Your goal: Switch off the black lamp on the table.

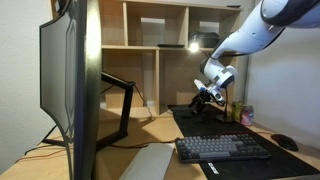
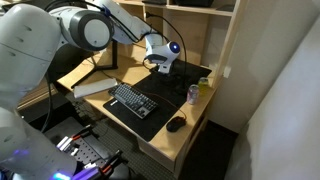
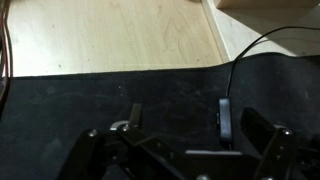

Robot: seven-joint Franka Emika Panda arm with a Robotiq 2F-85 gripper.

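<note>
The gripper [image 1: 208,97] is down low over the far edge of the desk mat [image 1: 186,124], jaws spread wide with nothing between them. In the wrist view both fingers [image 3: 225,116] hang open above the mat.

The black lamp [image 1: 206,42] rises from the mat, its flat head up high and glowing, so the job isn't done. The base is hidden behind the gripper, and I can't make out the switch.

My read is that this is the approach for a press. It would be best to bring the jaws together first so one blunt tip meets the button, then come straight down, gently. That small base looks light, and a sideways shove could slide or tip it.

A thin black curved line [image 3: 245,55] crosses the mat's corner. It could be stem or cord, and either way it's worth keeping clear of.

The mat is matte, finely grained and soft-looking. The table [image 3: 100,35] beyond the mat is pale, smooth wood with a faint grain. The lamp has a slim, dark, hard-edged head on a wiry neck.
</note>
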